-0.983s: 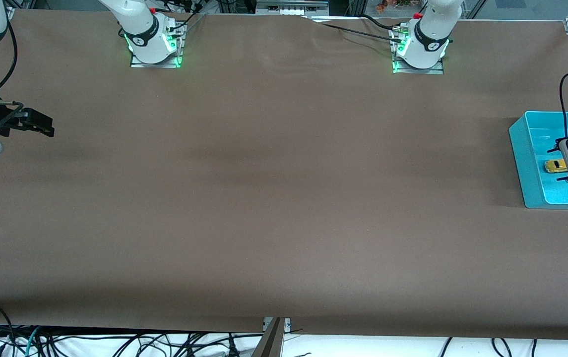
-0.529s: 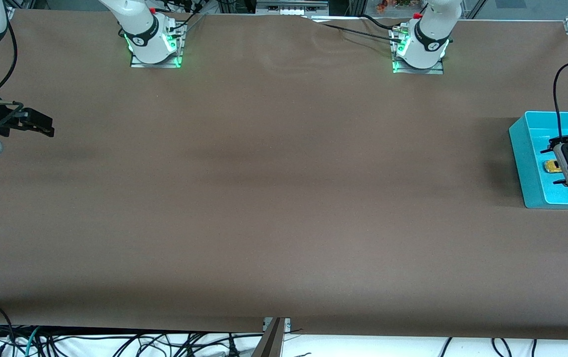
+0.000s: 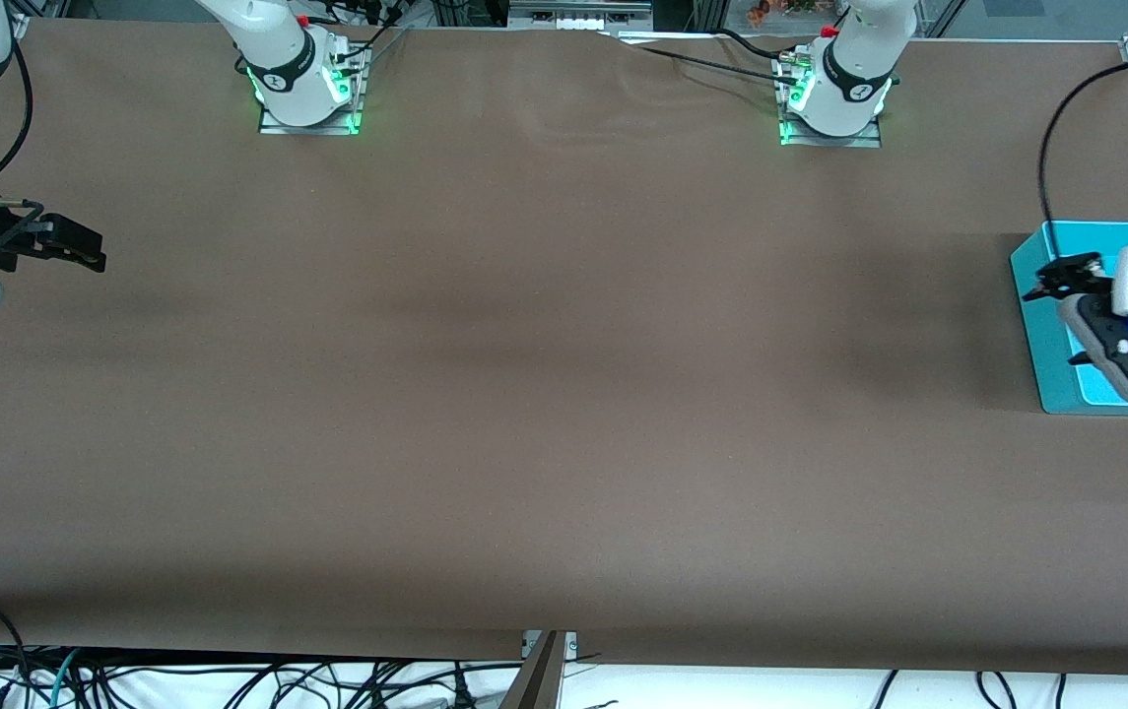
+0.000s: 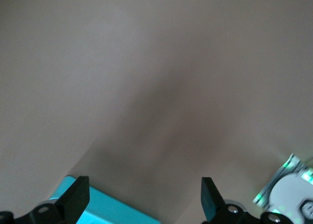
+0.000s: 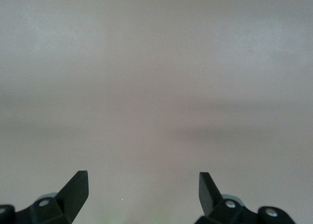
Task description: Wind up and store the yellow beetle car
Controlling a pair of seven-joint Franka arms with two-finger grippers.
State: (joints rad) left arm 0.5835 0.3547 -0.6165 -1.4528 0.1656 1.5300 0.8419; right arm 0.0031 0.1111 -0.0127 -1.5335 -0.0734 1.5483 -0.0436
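Left gripper (image 3: 1059, 323) is up in the air over the teal bin (image 3: 1028, 317) at the left arm's end of the table. Its wrist view shows both fingers (image 4: 76, 198) spread wide, with nothing between them. That view looks mostly at bare brown table (image 4: 146, 77), with a corner of the teal bin (image 4: 105, 213) just under the fingertips and the left arm's base (image 4: 293, 194) at the frame edge. The yellow beetle car shows in no view. It may be in the bin under the gripper body, which covers most of the bin floor in the front view, but I cannot tell. A black cable loops from the left wrist up over the table edge. Right gripper (image 3: 81, 246) hangs over the edge of the table (image 3: 564, 345) at the right arm's end, well apart from the bin, and that arm waits. Its wrist view has the fingers (image 5: 76, 190) wide apart and empty, over plain brown surface. Both arm bases (image 3: 834, 98) glow green along the table edge farthest from the front camera. Cables lie below the table edge nearest the camera.
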